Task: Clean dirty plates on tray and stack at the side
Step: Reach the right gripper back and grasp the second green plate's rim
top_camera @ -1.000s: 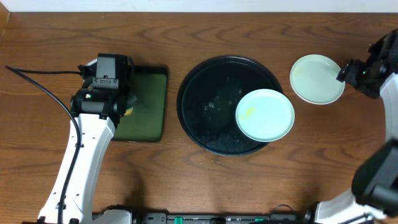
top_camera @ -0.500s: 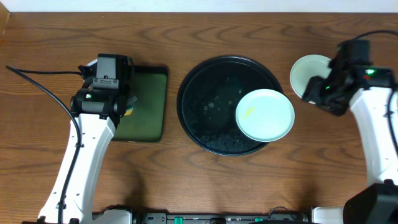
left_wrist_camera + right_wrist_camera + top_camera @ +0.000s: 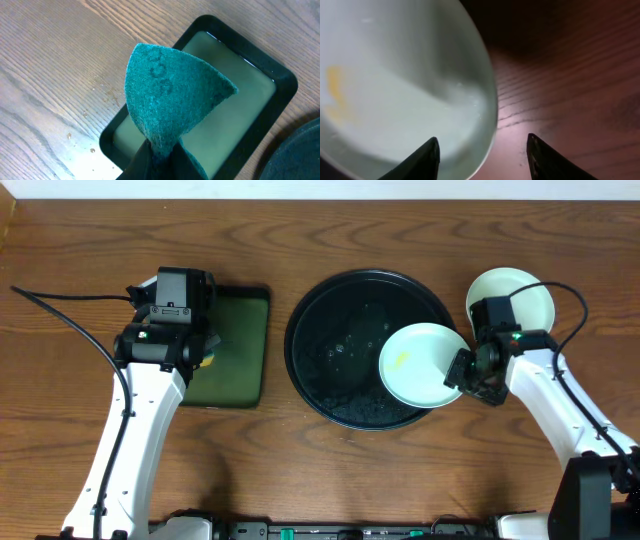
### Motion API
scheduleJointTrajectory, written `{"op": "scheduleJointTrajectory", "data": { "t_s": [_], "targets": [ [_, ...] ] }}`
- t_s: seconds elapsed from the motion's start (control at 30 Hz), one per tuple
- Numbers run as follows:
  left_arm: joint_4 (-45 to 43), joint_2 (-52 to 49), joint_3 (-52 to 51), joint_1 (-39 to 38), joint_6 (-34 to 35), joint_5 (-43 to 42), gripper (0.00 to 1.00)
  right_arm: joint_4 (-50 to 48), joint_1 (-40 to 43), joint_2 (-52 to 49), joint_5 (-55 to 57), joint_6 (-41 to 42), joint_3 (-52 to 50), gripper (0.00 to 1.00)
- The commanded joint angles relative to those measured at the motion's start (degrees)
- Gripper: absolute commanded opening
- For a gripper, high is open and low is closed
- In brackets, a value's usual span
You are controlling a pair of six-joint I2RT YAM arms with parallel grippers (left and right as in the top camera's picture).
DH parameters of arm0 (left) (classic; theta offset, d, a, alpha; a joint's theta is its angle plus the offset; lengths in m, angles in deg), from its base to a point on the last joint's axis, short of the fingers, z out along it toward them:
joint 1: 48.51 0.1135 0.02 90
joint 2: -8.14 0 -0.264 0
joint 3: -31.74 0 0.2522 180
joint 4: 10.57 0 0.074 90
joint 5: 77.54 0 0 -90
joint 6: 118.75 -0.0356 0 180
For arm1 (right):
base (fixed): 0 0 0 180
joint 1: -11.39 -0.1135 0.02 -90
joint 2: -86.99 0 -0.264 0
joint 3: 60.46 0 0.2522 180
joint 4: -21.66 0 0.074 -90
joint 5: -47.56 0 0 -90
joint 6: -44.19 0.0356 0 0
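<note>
A pale mint plate (image 3: 425,365) with a yellow smear (image 3: 400,360) lies on the right part of the round black tray (image 3: 330,310), overhanging its rim. My right gripper (image 3: 462,370) is at the plate's right edge. In the right wrist view, the right gripper (image 3: 482,138) is open and straddles the plate's rim (image 3: 492,107), one finger over the plate (image 3: 395,75) and one over the wood. Another pale plate (image 3: 520,295) lies on the table at the right, partly behind the right arm. My left gripper (image 3: 162,150) is shut on a teal scouring pad (image 3: 170,95).
A dark-green rectangular tray (image 3: 240,350) sits left of the black tray, under the left gripper and pad; its rim (image 3: 280,75) shows in the left wrist view. A black cable (image 3: 60,305) runs across the table's left side.
My right arm has swung in from the far right edge to the rim of the plate on the tray, and its jaws have narrowed. The left arm and pad have not moved.
</note>
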Motion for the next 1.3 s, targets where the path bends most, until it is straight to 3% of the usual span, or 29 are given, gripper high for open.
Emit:
{"op": "scheduleJointTrajectory", "data": {
  "t_s": [0.0, 0.03, 0.23, 0.4, 0.5, 0.67, 0.93, 1.27],
  "targets": [
    [-0.07, -0.13, -0.44, 0.28, -0.55, 1.18, 0.08, -1.70, -0.68, -0.68, 2.58, 2.71, -1.66, 0.42],
    [-0.07, -0.13, -0.44, 0.28, -0.57, 1.16, 0.08, -2.14, -0.68, -0.68, 2.56, 2.78, -2.05, 0.38],
    [-0.07, -0.13, -0.44, 0.28, -0.57, 1.18, 0.08, -6.16, -0.68, -0.70, 2.56, 3.61, -5.11, 0.37],
    [-0.07, -0.13, -0.44, 0.28, -0.57, 1.18, 0.08, -8.37, -0.68, -0.74, 2.56, 4.00, -6.21, 0.26],
    [-0.07, -0.13, -0.44, 0.28, -0.57, 1.18, 0.08, -9.42, -0.68, -0.74, 2.56, 4.00, -6.21, 0.02],
    [-0.04, -0.13, -0.44, 0.28, -0.57, 1.16, 0.08, -9.60, -0.68, -0.66, 1.44, 2.49, -4.55, 0.01],
    [-0.09, -0.13, -0.44, 0.28, -0.57, 1.18, 0.08, -11.17, -3.43, -0.68, -9.33, -10.75, 5.22, 0.01],
    [-0.09, -0.17, -0.46, 0.28, -0.57, 1.18, 0.08, -19.63, -6.54, -5.44, -12.31, -16.06, 5.07, 0.01]
  ]
}}
